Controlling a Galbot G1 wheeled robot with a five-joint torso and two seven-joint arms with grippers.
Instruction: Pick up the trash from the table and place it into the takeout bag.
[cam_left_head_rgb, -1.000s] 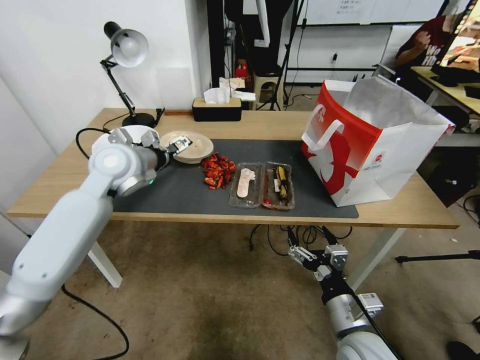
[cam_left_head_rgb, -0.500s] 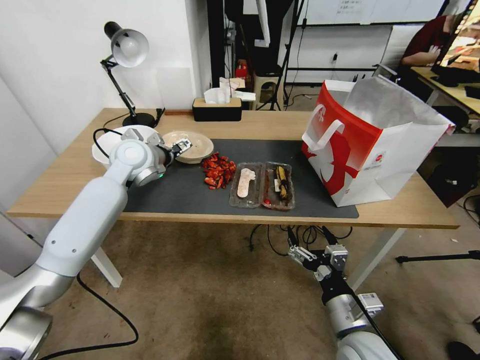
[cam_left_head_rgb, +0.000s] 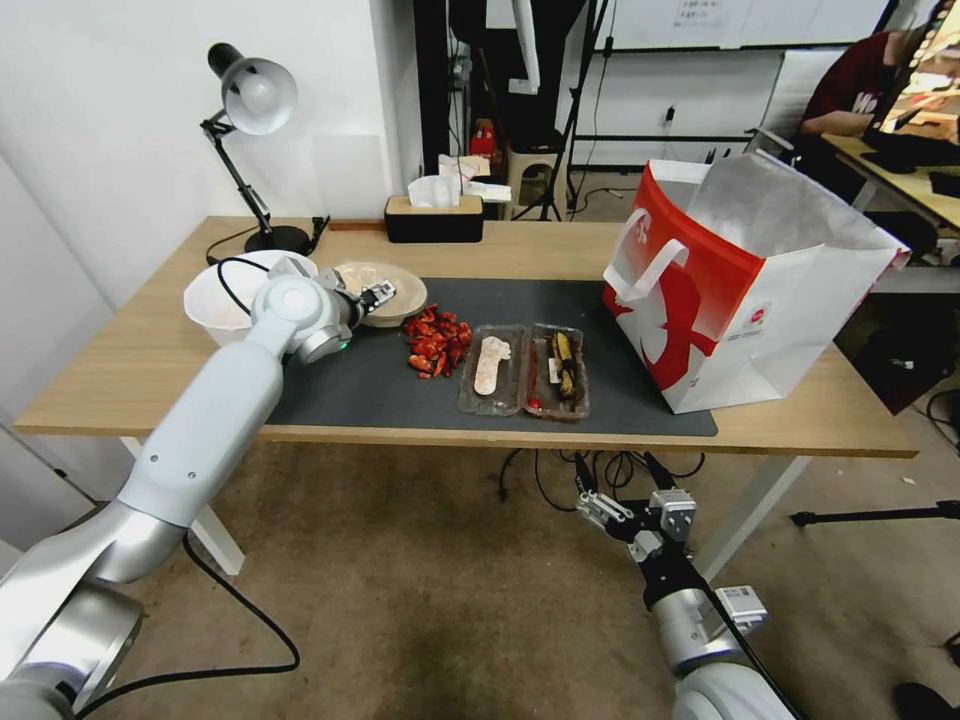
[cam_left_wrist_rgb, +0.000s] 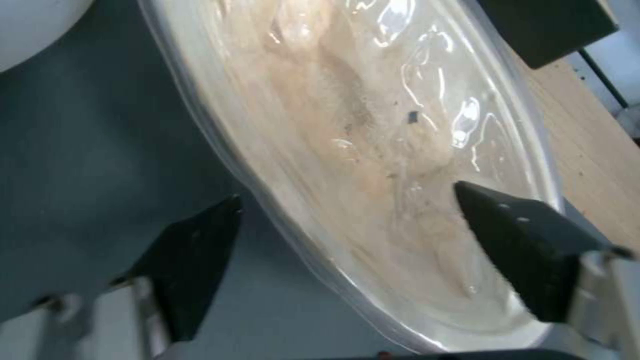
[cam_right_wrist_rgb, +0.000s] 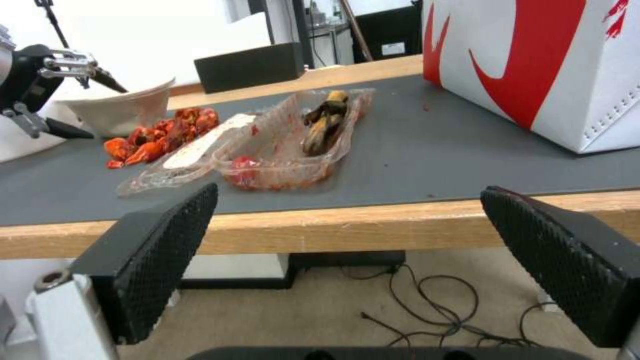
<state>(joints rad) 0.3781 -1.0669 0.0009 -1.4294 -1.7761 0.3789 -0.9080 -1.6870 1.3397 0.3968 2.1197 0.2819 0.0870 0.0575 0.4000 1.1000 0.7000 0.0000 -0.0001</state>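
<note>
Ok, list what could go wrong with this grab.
The left hand is open astride the rim of the beige shallow bowl; pinching the thin rim might tip it. The white bowl sits close beside the arm and could get bumped. The crayfish shells lie near enough to scatter.

lab, tripods (cam_left_head_rgb: 560, 150), floor cables (cam_left_head_rgb: 560, 475), desk (cam_left_head_rgb: 890, 165)

The table (cam_left_head_rgb: 560, 250) is pale matt wood under a dull, smooth dark grey mat (cam_left_head_rgb: 600, 330). The beige shallow bowl (cam_left_wrist_rgb: 373, 150) gleams glossy and wet-looking. The takeout bag (cam_left_head_rgb: 760, 290) looks like smooth paper with a silvery, crinkled lining. Clear plastic trays (cam_left_head_rgb: 525, 370) are shiny; the right gripper (cam_right_wrist_rgb: 353, 260) pads are black and finely ribbed.
</note>
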